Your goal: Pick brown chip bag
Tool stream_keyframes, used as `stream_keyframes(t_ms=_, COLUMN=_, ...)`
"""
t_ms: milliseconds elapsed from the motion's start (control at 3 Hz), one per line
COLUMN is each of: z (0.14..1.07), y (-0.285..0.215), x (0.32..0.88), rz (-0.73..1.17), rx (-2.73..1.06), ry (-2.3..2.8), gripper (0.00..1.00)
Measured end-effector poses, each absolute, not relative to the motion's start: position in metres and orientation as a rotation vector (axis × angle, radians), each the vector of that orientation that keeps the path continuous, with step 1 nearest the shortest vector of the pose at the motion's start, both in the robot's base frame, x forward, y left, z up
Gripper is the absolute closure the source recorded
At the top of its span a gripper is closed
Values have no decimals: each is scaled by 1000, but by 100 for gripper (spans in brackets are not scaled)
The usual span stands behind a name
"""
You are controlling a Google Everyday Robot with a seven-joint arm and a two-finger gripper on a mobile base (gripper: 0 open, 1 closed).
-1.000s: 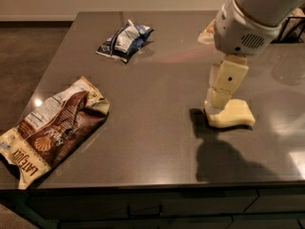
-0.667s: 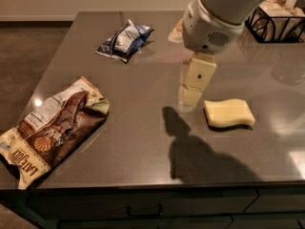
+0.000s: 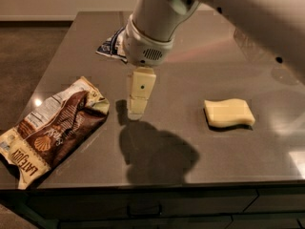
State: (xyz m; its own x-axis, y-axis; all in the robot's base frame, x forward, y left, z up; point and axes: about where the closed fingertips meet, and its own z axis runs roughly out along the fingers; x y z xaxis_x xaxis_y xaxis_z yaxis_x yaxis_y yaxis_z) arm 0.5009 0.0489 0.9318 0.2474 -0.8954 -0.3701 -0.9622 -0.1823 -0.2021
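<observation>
The brown chip bag lies flat at the front left of the grey table, wrinkled, with cream edges, an orange shell logo and "LATE JULY" lettering. My gripper hangs pointing down from the white wrist, well above the table surface. It is a short way right of the bag's right end and is not touching it. It holds nothing.
A yellow sponge-like block lies on the table to the right of the gripper. A small blue-and-white bag lies at the back, partly hidden behind the wrist. The table's front edge is close to the brown bag.
The arm has swung left across the table, from beside the yellow block to a spot near the brown chip bag's right end. The bags and block have not moved.
</observation>
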Motion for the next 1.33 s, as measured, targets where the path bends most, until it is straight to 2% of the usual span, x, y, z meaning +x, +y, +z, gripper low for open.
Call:
stream_keyframes(t_ms=667, z=868, y=125, x=505, rz=214, rx=-2332, ry=1641, gripper=0)
stream_keyframes(t_ms=1333, z=850, y=163, x=515, rz=222, rx=-2372, ry=1696, gripper=0)
